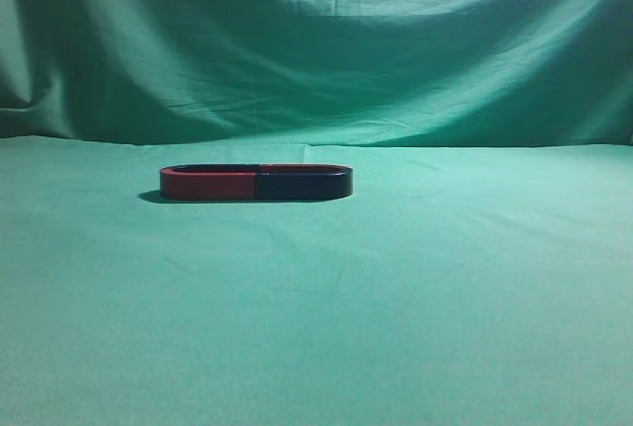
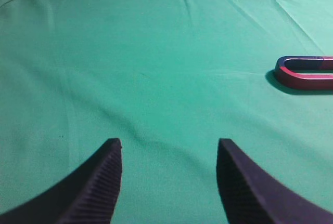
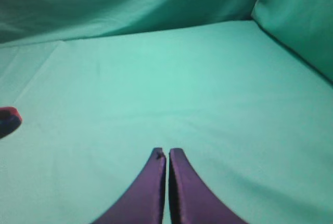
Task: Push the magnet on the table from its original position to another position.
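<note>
The magnet (image 1: pixel 305 186) lies flat on the green cloth table (image 1: pixel 415 307), a little left of the middle. Its near side is dark navy and its far arm is red. Its rounded end shows at the left edge of the right wrist view (image 3: pixel 7 120). It sits end to end with a same-sized U magnet that shows a red side (image 1: pixel 208 185), and together they form a closed oval. That red-sided one is at the right edge of the left wrist view (image 2: pixel 307 74). My left gripper (image 2: pixel 169 148) is open and empty, above bare cloth. My right gripper (image 3: pixel 167 154) is shut and empty. Neither gripper shows in the exterior view.
A green cloth backdrop (image 1: pixel 326 41) hangs behind the table. In the right wrist view it also rises along the right side (image 3: pixel 302 21). Bare cloth lies all around the two magnets.
</note>
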Controlling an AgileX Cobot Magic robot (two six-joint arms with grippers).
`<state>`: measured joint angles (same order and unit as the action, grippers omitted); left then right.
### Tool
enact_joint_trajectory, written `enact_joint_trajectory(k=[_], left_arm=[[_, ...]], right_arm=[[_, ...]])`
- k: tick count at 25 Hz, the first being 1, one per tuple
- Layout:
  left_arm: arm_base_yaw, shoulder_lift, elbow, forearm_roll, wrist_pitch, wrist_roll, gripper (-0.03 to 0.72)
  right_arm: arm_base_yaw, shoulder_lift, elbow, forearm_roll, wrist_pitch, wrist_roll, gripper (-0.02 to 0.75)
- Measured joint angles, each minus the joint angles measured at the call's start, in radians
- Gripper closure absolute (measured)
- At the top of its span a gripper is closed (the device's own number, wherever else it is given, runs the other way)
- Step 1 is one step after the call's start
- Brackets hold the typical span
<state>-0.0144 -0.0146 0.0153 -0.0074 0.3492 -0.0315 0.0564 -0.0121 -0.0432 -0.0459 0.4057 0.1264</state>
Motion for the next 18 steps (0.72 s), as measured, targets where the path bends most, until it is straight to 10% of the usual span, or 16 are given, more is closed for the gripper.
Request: enact_joint_trajectory(k=[18], left_arm=[[0.000, 0.000, 0.000, 0.000, 0.000, 0.000, 0.316]], right_arm=[[-0.001, 0.000, 0.069, 0.000, -0.024, 0.000, 0.738]])
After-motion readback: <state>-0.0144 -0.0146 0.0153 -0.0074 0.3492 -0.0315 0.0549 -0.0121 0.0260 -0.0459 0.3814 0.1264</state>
